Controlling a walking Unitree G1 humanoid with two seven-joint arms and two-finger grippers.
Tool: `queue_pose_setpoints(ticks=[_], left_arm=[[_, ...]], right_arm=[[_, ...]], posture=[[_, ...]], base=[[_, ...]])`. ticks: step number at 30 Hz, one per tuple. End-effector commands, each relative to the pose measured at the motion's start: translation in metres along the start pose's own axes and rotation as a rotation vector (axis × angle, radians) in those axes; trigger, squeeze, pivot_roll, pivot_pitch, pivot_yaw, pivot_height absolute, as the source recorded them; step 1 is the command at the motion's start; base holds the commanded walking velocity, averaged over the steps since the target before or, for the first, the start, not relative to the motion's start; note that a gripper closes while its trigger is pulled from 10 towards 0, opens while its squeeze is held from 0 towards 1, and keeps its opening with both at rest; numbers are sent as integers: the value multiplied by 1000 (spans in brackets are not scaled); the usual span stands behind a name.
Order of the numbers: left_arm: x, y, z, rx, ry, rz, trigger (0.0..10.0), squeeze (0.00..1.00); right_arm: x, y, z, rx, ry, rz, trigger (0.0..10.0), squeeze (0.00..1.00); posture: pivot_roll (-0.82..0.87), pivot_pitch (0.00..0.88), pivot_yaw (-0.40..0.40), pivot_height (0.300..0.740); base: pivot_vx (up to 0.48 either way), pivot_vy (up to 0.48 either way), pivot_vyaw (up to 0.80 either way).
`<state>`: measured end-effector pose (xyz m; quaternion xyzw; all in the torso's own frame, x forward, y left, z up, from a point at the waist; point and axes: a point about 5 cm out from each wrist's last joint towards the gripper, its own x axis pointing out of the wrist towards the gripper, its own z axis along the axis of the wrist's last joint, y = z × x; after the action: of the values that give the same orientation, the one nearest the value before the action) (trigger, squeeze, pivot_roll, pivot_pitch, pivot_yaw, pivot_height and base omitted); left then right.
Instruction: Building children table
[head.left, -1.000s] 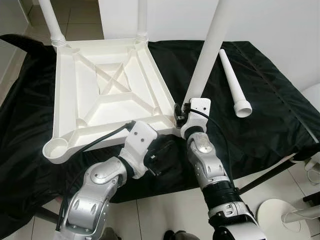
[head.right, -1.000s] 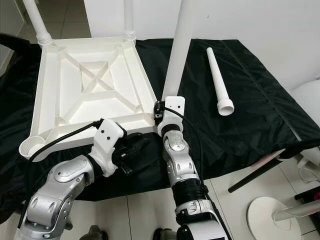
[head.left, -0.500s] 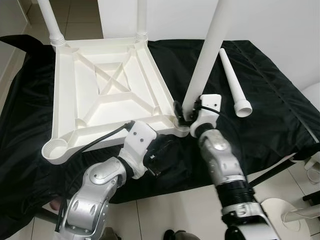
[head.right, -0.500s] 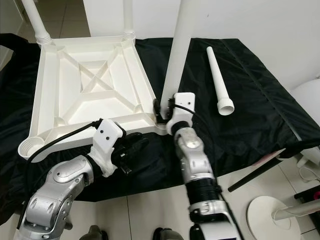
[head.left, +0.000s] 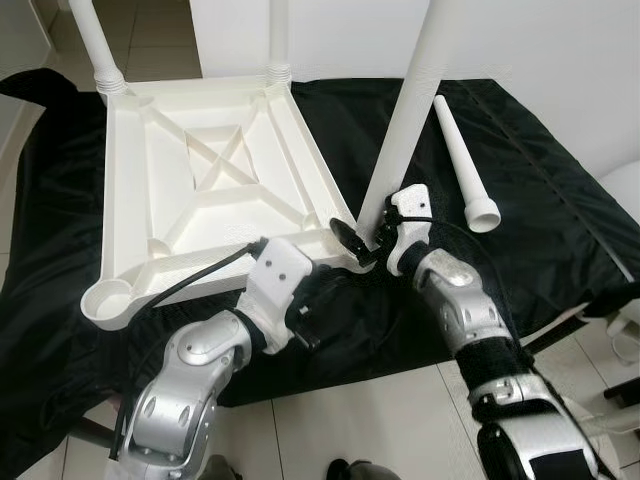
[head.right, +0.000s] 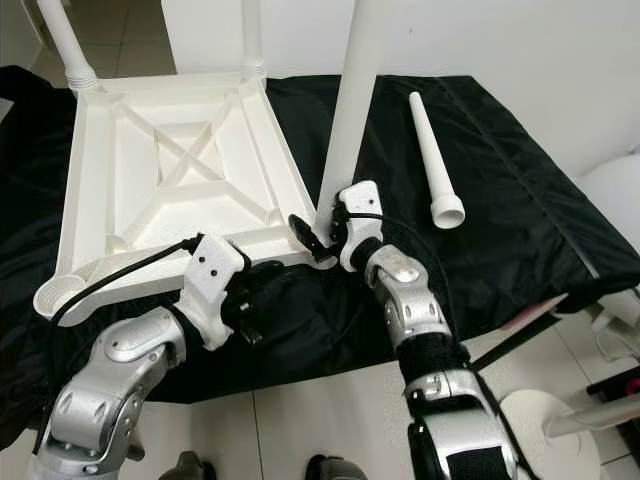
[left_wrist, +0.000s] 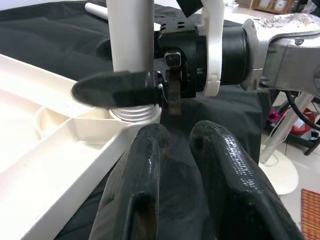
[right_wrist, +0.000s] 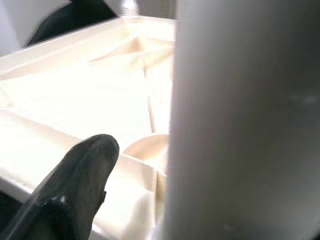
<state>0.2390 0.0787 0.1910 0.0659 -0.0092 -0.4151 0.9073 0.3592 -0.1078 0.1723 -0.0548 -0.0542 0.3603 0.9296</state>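
Left wrist view: right tool (left_wrist: 137, 92) spread around the table leg (left_wrist: 131, 35), left tool (left_wrist: 187, 165) slightly open.

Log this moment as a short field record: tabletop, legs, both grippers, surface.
tabletop: white tabletop upside down on black cloth
fitted legs: two at far corners, third leg standing in near corner
loose leg: spare leg lying on the cloth
empty socket: near-left corner
right gripper: open around third leg's base
left gripper: slightly open, empty, at near edge
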Motion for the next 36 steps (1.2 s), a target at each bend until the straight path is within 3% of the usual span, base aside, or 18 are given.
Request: queue_pose_setpoints(ticks=[1,2,3,4,5,6,7,8,19,20,21,22,31,36], left_arm=[[0,4,0,2,7,81,10000,0],[0,4,0,2,6,81,10000,0],[0,5,0,5,6,81,10000,0],[0,5,1,6,5,82,10000,0],[0,5,1,7,4,82,10000,0],[0,5,1,7,3,82,10000,0],[0,5,1,7,3,82,10000,0],[0,5,1,7,3,83,10000,0],[1,6,1,6,1,85,10000,0],[1,5,1,6,1,81,10000,0],[1,5,1,6,1,81,10000,0],[2,5,1,6,2,80,10000,0],[2,2,1,4,4,67,10000,0],[3,-1,-1,-1,4,62,10000,0]], right_arm=[[2,1,-6,-20,37,59,10000,0],[2,0,-6,-31,37,67,10000,0],[3,-1,-6,-41,46,76,7804,0],[4,-2,-7,-47,53,82,7804,0],[5,-3,-7,-37,62,85,4314,0],[5,-4,-8,-27,70,88,2549,0],[5,-4,-8,-27,70,88,2549,0],[4,-6,-10,-22,81,88,0,0],[-3,-14,-20,3,114,86,0,0],[-5,-16,-24,16,124,65,2706,0],[-5,-16,-24,16,124,65,2706,0],[-5,-17,-25,27,124,48,10000,0],[0,-15,-28,71,140,-60,10000,0],[7,-11,-28,141,149,-285,10000,0]], posture=[[35,97,-26,740],[35,97,-26,740],[39,95,-27,740],[39,95,-27,740],[40,93,-27,740],[40,93,-27,740],[40,93,-27,740],[41,95,-28,740],[40,91,-29,740],[40,89,-28,740],[40,89,-28,740],[39,88,-29,740],[38,86,-34,740],[34,81,-45,740]], base=[[0,0,0],[0,0,0],[0,0,0],[0,0,0],[0,0,0],[0,0,0],[0,0,0],[0,0,0],[0,0,0],[0,0,0],[0,0,0],[0,0,0],[0,0,0],[0,0,0]])
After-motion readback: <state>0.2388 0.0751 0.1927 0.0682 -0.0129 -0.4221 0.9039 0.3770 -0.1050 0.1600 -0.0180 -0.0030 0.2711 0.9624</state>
